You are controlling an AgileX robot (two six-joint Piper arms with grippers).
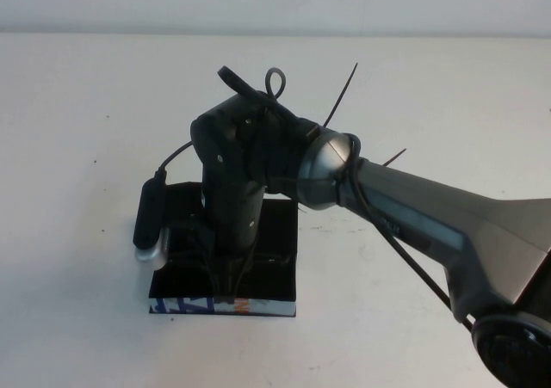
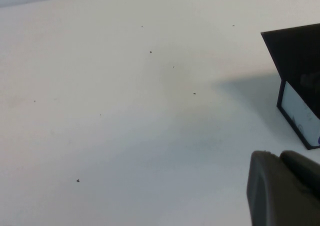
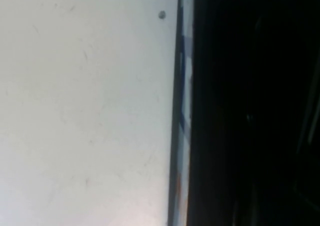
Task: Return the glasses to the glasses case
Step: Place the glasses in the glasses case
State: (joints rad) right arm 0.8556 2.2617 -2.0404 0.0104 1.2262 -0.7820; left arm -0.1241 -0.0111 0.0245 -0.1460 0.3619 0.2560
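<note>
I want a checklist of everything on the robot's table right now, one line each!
Surface: white table, a few dark specks.
Job's things: glasses case open, patterned side facing the camera; glasses faintly visible inside.
Clutter: nothing seen.
Grippers: right gripper reaches down into the case, fingertips hidden; left gripper parked off to the side, only its edge shows.
Cables: black cable along the right arm; zip ties stick up.
Surroundings: pale wall behind.

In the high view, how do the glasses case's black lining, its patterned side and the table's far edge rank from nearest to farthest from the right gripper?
1. The black lining: the right gripper is down over it.
2. The patterned side: the case's front, toward the robot.
3. The table's far edge: at the back.
The left gripper hangs apart from the glasses case.
</note>
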